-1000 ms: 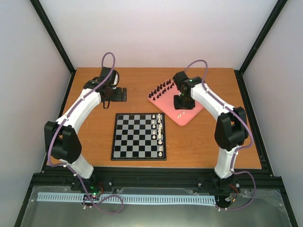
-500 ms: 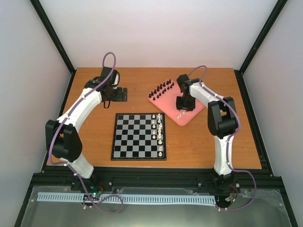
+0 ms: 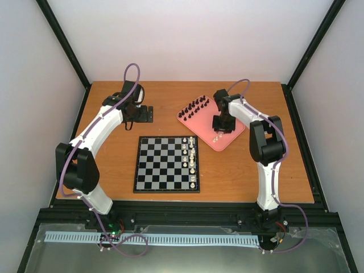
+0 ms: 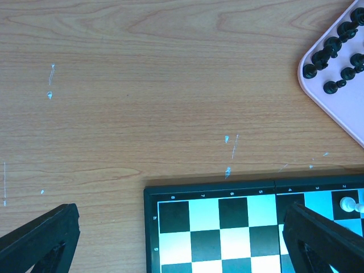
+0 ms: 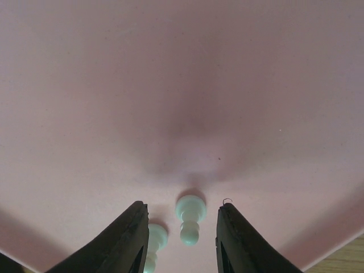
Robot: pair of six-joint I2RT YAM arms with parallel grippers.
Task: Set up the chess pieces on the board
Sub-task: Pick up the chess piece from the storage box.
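Wooden table [image 3: 116, 165] beneath board [image 3: 162, 165], white walls [image 3: 187, 40]

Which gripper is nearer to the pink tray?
Right. The right gripper is just over the tray, a white piece between its fingers. The left gripper is over the table, well to the tray's left.

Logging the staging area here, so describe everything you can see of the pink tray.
The pink tray is a flat rectangle with rounded corners, matte and plastic-looking. It lies on the wooden table, turned at an angle, to the right of and beyond the chessboard, apart from it. Rows of black pieces stand at its far-left end; two white pieces stand near its near corner, where the closing right gripper straddles one.
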